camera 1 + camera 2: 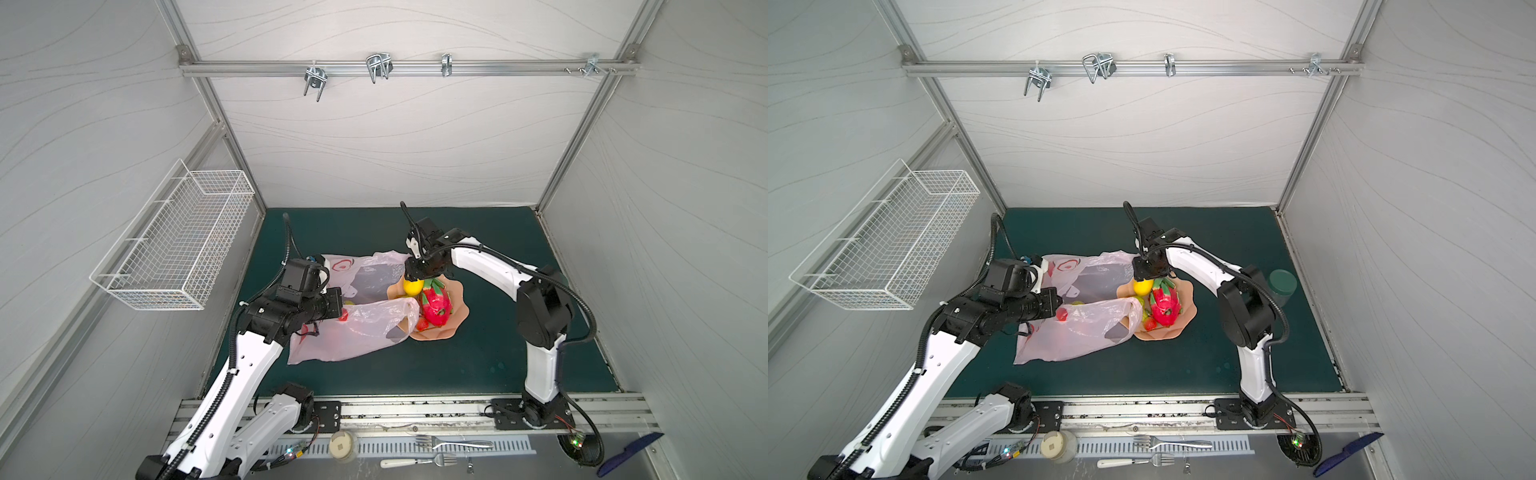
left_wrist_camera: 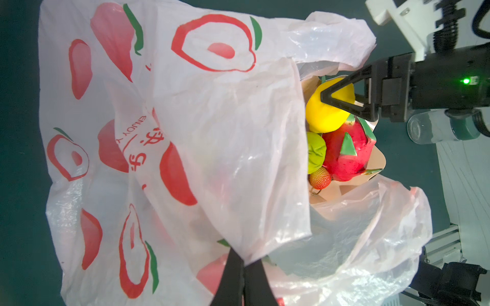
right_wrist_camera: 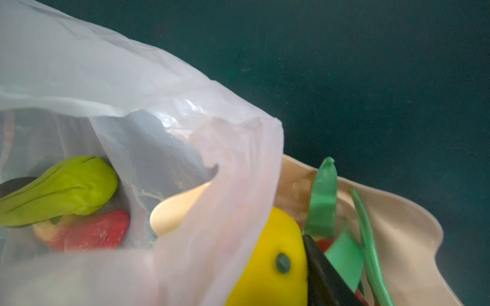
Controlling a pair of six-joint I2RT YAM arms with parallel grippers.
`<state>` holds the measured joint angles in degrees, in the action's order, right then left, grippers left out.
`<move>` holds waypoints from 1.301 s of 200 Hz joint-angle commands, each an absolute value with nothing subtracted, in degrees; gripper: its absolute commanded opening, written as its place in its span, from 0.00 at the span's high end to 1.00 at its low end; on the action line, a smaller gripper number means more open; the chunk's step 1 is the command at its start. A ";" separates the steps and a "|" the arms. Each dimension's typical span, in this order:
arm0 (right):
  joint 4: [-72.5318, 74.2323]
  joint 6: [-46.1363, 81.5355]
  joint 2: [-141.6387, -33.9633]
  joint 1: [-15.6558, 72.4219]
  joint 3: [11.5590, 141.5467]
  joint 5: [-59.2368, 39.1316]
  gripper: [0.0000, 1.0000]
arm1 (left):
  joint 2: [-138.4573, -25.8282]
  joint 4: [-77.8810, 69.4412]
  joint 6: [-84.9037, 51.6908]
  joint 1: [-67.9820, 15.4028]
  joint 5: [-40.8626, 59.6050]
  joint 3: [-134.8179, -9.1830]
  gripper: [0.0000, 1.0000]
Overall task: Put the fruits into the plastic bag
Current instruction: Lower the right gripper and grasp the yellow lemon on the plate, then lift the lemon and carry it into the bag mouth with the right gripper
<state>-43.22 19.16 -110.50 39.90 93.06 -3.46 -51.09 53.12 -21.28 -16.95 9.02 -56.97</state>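
Pale grey wall panels (image 1: 374, 145) close in a dark green tabletop (image 1: 457, 365), and on it, left of the middle, lies the thin translucent pale pink plastic bag (image 1: 365, 328) with red fruit pictures, its mouth turned toward the right edge. With my left gripper (image 2: 245, 261) I pinch the upper film of this mouth; both black fingers (image 2: 230, 278) are clenched on the plastic with no gap between them, and the film is held up, so the bag stands open. Just beside the mouth, about at the middle of the tabletop, sits a peach scalloped bowl (image 1: 455, 316), and the bag's loop handles lie over its left rim. My right gripper (image 1: 417, 277) hangs over the far-left part of this bowl and grasps the yellow toy lemon (image 1: 413, 286): the lemon is between my two fingers, and in the right wrist view one black finger (image 3: 326, 275) presses on its side. So the lemon is outside the bag, at the bowl's rim. Beside it in the bowl lie the large red-pink toy dragon fruit (image 1: 435, 305) with green scales, a small green toy fruit (image 2: 315, 152) and a red toy strawberry (image 2: 320, 178). Inside the bag I see a green pear-shaped toy fruit (image 3: 66, 190) touching a red toy fruit (image 3: 87, 230). A clear jar (image 1: 1282, 286) with a dark green lid stands near the right edge.
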 commanded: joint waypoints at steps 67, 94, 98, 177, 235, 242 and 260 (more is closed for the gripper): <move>-42.98 27.61 -101.60 36.43 86.55 -8.13 0.71 | -51.41 52.56 -20.87 -16.97 10.06 -58.44 1.00; -42.08 30.62 -97.73 35.80 82.71 -9.82 0.71 | -51.59 52.60 -20.36 -17.01 9.94 -58.62 1.00; -41.74 31.18 -97.03 35.70 82.00 -10.29 0.71 | -51.67 52.76 -20.31 -16.98 9.81 -58.67 1.00; -35.66 42.30 -86.79 35.50 69.65 -15.17 0.71 | -51.86 52.39 -20.13 -17.05 10.11 -58.57 1.00; -31.90 45.70 -87.97 34.54 69.77 -18.56 0.71 | -51.77 52.23 -20.04 -16.98 10.77 -58.69 1.00; -31.24 46.29 -88.37 34.54 69.87 -19.15 0.71 | -51.69 52.12 -20.13 -17.05 11.00 -58.65 1.00; -29.07 48.46 -89.56 34.71 70.00 -21.12 0.71 | -51.59 51.81 -20.21 -17.05 11.45 -58.56 1.00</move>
<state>-32.69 44.75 -88.16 34.83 69.54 -17.72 -51.92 53.06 -21.04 -16.95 10.24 -56.99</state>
